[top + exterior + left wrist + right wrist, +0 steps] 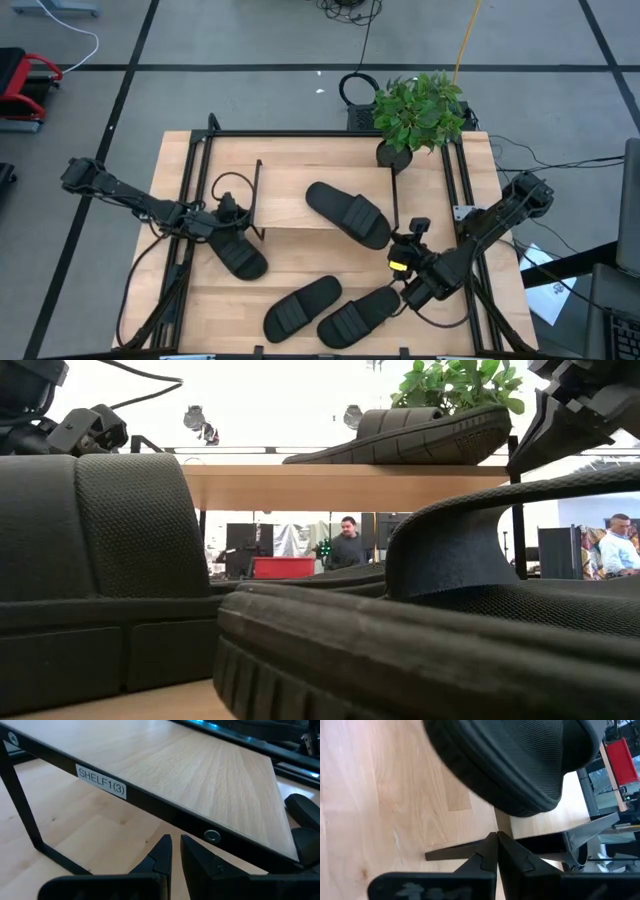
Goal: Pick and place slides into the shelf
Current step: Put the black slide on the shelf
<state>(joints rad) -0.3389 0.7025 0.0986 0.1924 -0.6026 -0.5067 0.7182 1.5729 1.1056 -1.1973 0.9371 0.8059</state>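
The shelf (pixel 285 190) stands mid-table, its plank labelled SHELF1(3) in the left wrist view (pixel 200 770). One black slide (pixel 348 213) lies sole-down on the plank, also seen in the low view (pixel 410 435). A second slide (pixel 240 255) rests on the tabletop by the shelf's left legs. Two more slides (pixel 302 306) (pixel 358 316) lie near the table's near edge. My left gripper (pixel 238 222) (pixel 175 851) hovers at the shelf's left end, fingers almost together, holding nothing. My right gripper (pixel 412 240) (pixel 496 839) is shut and empty beside the shelf's right leg.
A potted plant (pixel 420 110) stands at the table's far right, behind the shelf. Black frame rails (pixel 185 200) run along the table's left and right sides. Bare wood shows under the shelf plank (pixel 100 835). People sit in the room beyond the table (pixel 348 540).
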